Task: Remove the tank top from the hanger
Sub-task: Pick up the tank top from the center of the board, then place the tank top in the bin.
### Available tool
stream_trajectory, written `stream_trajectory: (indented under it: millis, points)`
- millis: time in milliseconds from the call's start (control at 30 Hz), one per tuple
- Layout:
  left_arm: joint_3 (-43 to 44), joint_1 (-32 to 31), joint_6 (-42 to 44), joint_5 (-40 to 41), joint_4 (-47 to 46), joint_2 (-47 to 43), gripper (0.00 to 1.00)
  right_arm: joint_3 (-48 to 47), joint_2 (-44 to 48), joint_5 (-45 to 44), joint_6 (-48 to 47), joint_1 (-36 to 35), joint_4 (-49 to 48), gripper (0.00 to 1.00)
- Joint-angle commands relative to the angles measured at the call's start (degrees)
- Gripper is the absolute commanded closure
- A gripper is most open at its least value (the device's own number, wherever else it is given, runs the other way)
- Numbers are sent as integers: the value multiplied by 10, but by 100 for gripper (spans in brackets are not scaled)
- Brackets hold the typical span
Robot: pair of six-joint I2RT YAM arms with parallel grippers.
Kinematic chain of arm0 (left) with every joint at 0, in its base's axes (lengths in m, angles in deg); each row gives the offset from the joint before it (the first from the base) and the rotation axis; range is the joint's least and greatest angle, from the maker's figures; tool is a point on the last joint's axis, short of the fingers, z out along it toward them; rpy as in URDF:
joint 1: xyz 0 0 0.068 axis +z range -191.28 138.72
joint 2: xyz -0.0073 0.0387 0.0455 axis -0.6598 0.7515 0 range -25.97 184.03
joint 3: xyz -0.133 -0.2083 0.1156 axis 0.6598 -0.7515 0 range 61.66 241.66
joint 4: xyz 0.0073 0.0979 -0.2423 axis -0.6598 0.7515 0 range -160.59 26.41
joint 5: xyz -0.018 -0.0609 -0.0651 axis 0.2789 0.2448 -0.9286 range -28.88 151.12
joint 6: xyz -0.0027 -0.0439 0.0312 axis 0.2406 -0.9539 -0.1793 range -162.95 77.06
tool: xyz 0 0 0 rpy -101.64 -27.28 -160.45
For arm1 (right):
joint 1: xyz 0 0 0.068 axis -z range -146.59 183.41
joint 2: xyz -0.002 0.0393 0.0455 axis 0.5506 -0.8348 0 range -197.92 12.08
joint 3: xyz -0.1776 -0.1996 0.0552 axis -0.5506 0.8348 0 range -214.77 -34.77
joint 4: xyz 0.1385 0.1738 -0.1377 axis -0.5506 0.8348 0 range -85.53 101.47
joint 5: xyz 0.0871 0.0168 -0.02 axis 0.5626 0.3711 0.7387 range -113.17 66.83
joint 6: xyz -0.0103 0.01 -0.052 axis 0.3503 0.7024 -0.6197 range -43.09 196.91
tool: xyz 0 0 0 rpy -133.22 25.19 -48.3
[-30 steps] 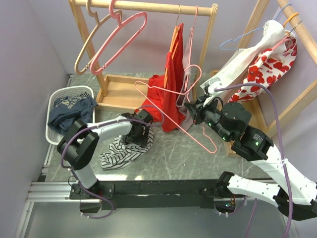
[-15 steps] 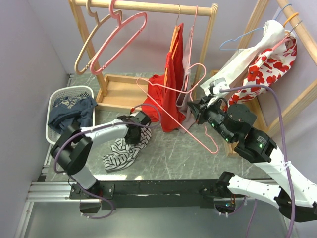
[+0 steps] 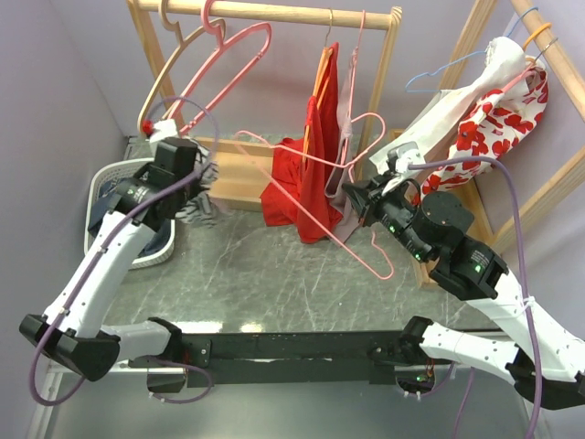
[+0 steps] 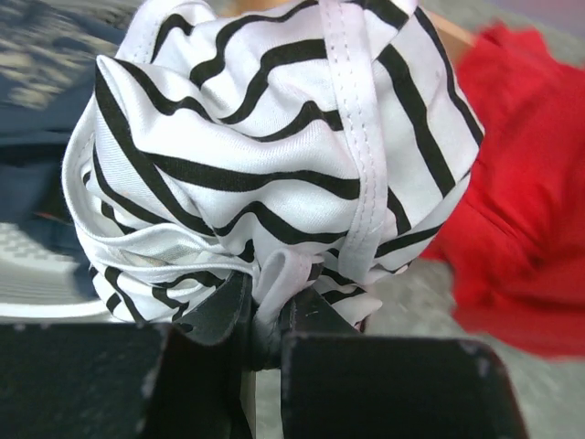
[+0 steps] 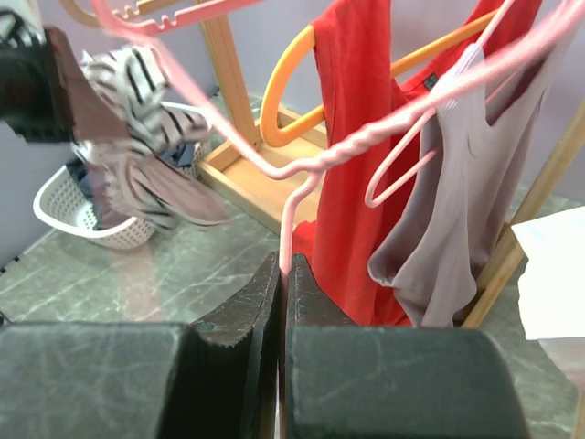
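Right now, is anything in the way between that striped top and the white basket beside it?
Nothing visible does. The left gripper holds the striped tank top bunched just beside the white basket; only a dark blue garment lies inside it.

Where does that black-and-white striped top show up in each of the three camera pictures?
Top external: the striped top hangs at upper left.
Left wrist: it fills the middle, pinched by the left end effector.
Right wrist: upper left, blurred.
Shared landmark: the red garment, to its right in every view.
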Motion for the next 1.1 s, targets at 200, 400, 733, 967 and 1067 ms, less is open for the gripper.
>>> stream_trajectory:
  millis: [200, 400, 733, 967, 1067]
  points:
    - [-10, 215, 107, 54, -21, -16, 99, -13, -18, 20, -2, 2, -18, 100]
    - [-50, 280, 120, 78, -52, 9, 99, -5, -23, 29, 4, 3, -30, 100]
    - [-115, 352, 105, -20, -85, 75, 93, 6, -28, 42, -1, 2, -41, 100]
    - [-154, 352, 87, -83, -97, 162, 66, -6, -42, 63, -8, 3, -45, 100]
    - [-168, 356, 94, -62, -102, 168, 49, -14, -48, 67, -13, 3, -43, 100]
